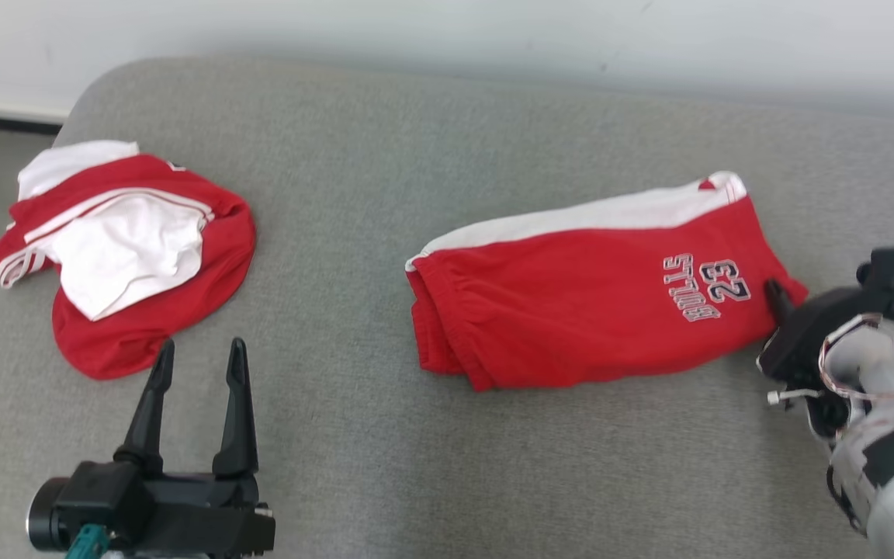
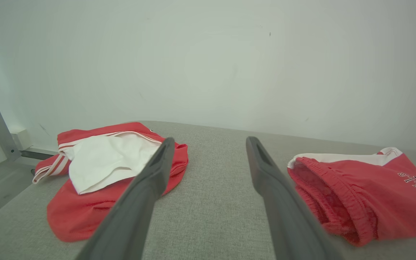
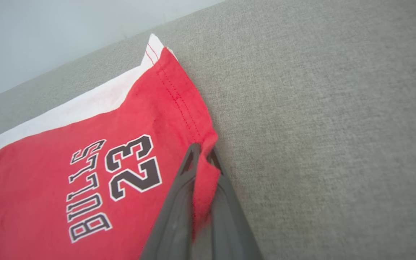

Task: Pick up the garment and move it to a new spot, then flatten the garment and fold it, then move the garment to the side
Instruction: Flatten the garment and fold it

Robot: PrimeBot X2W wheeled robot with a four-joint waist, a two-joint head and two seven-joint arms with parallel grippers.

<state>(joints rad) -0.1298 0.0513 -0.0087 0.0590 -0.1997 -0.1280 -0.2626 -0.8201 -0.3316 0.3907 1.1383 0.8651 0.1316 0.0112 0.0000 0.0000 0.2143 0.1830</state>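
Pinching the hem corner of the red Bulls shorts (image 1: 587,295), the right gripper (image 3: 202,150) has its jaws pressed together with a fold of red cloth caught between them, just beside the "23" print. The shorts lie on the right half of the grey padded bench (image 1: 416,140). They are smooth, with the white side stripe along the far edge and the gathered waistband toward the middle. At the waistband several layers show stacked, so they look already flattened and folded in half, one leg over the other.

The left gripper (image 1: 200,349) hovers well above bare bench with its jaws spread wide and nothing between them. It is near a crumpled red-and-white garment (image 1: 129,256) at the left end, well apart from the shorts.

By this reading the relocating, flattening and at least one fold are done. What seems left is either a second fold, bringing the hem across toward the waistband, or the final move to the side.
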